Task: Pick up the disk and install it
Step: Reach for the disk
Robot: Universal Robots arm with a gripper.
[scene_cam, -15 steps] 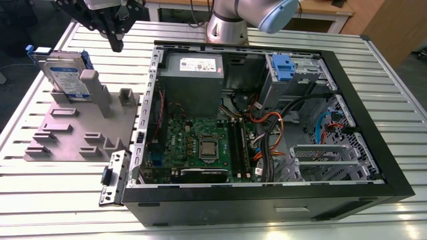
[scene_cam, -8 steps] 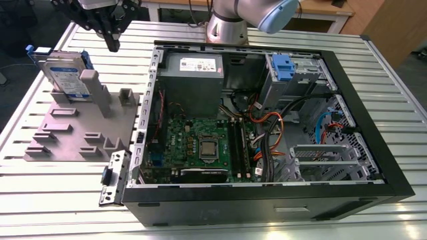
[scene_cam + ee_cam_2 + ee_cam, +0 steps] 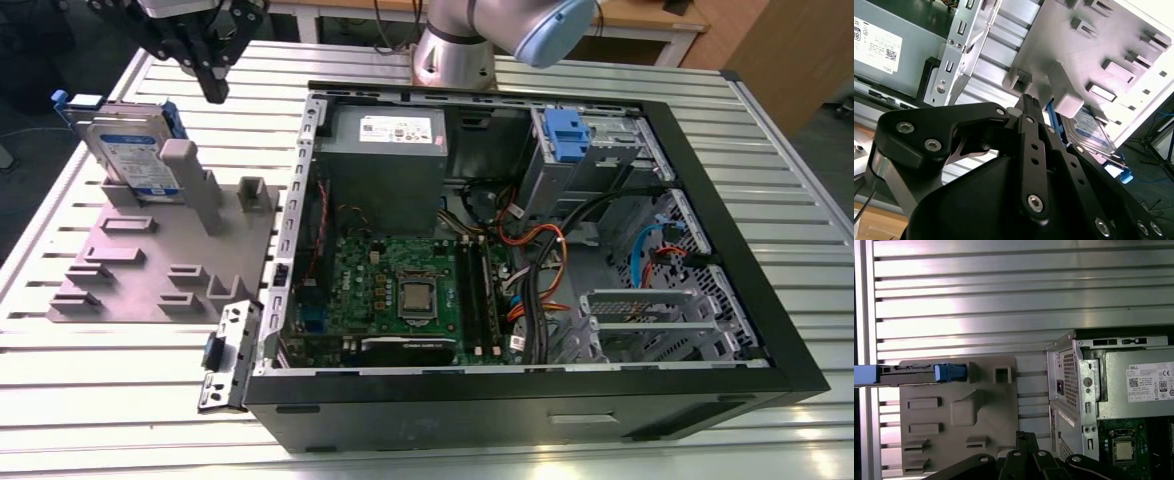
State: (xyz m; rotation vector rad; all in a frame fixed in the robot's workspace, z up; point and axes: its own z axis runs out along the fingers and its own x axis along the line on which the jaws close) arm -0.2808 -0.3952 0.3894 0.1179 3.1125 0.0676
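— Inside the open black computer case (image 3: 467, 410)?
— Held a green motherboard (image 3: 400, 290).
— Silver, blue-framed disk (image 3: 134, 150)?
— Stood upright in grey slotted holder (image 3: 134, 270) on ribbed aluminium table (image 3: 134, 420), near clenched, empty black gripper (image 3: 214, 90).

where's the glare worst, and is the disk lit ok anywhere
First wrist view: strong pinkish glare on the table slats, the disk edge-on and evenly lit. Exterior view: soft even light, mild shine on the table slats, the disk free of glare. Second wrist view: the grey plate washes out bright, the tool is a dark mass, the disk dimmer.
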